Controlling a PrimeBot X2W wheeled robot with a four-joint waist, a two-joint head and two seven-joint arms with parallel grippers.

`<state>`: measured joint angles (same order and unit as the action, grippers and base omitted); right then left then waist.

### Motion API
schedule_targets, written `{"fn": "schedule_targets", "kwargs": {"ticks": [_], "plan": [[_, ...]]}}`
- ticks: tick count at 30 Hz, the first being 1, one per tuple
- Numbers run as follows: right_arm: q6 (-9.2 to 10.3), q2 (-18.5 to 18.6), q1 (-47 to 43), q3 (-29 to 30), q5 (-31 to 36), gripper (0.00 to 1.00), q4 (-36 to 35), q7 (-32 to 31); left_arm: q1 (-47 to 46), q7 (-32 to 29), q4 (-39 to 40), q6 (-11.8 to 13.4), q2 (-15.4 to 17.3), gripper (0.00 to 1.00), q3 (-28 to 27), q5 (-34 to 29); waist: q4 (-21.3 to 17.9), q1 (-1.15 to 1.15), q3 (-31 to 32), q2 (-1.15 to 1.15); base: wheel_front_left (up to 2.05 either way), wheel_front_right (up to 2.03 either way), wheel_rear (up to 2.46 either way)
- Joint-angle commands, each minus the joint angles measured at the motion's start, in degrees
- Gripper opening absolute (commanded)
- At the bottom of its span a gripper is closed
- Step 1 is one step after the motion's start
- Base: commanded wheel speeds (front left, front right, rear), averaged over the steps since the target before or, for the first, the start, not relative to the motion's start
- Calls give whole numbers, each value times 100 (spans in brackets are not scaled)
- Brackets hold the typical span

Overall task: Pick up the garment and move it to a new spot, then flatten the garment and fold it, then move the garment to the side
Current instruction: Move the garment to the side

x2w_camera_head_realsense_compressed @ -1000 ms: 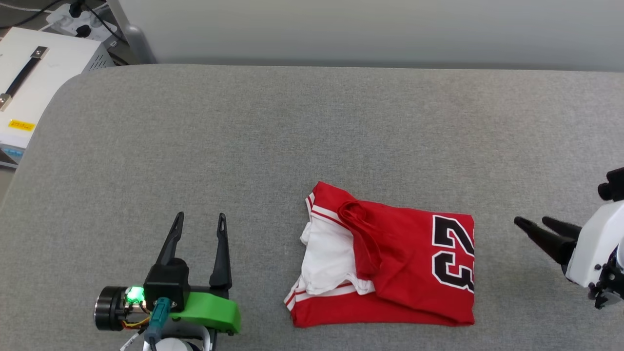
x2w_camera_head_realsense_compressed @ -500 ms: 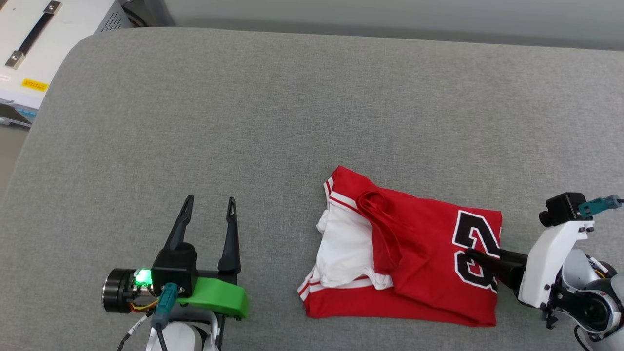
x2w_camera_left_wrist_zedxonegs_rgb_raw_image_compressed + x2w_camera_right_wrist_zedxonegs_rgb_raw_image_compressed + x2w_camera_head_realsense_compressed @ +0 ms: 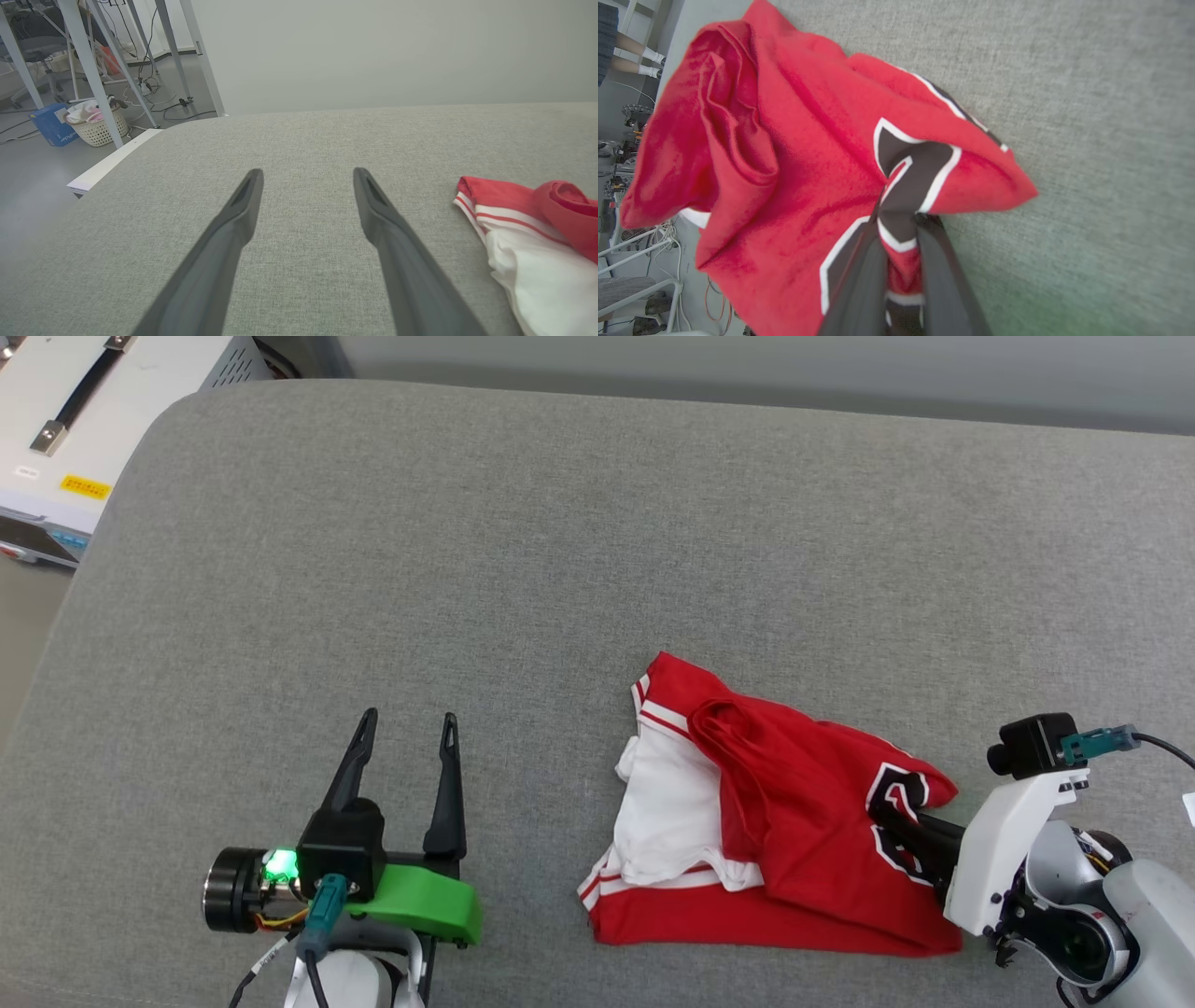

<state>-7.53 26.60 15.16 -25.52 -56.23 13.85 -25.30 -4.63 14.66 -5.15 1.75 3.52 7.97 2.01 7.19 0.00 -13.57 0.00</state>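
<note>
i have the right gripper (image 3: 898,821) at the surface's (image 3: 560,523) near right corner, fingers pinched on the garment's (image 3: 794,803) right edge, right on the black number. i judge that grip is for moving it aside. the left gripper (image 3: 409,723) waits by the near edge, well left of the garment, fingers spread, touching nothing. the garment lies folded near the near edge, right of middle: red, with a white sleeve, striped trim and a cloth peak raised at the pinch.
</note>
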Motion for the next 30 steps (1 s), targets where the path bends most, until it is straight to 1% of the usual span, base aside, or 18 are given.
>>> {"fn": "schedule_targets", "kwargs": {"ticks": [1, 7, 13, 16, 22, 26, 30], "plan": [[4, 16, 75, -140, 36, 0, -10, 96, -45, 34, -26, -8, -32, 100, -10, 27, -24, 0, 52, 0, 0, 0, 0], [4, 340, 360, -341, 403, 0, -348, 681, 26, 34, -46, 4, -39, 100, -22, 26, -121, 0, 261, 0, 0, 0, 0], [4, 817, 541, -660, 828, 0, -913, 829, 170, 34, -29, 18, -42, 100, -71, 19, -381, 0, 459, 0, 0, 0, 0], [4, 1051, 609, -756, 972, 0, -1203, 749, 249, 34, -10, 18, -42, 100, -111, 19, -625, 0, 548, 0, 0, 0, 0], [4, 1352, 633, -629, 987, 0, -1514, 532, 294, 34, 37, 5, -37, 100, -142, -13, -1176, 0, 571, 0, 0, 0, 0], [4, 1432, 664, -436, 925, 0, -1427, 471, 236, 34, 103, 12, -13, 100, -197, -34, -1565, 0, 439, 0, 0, 0, 0], [4, 1529, 724, -236, 956, 0, -1179, 478, 144, 34, 174, -5, 20, 100, -228, -58, -1846, 0, 229, 0, 0, 0, 0]]}}
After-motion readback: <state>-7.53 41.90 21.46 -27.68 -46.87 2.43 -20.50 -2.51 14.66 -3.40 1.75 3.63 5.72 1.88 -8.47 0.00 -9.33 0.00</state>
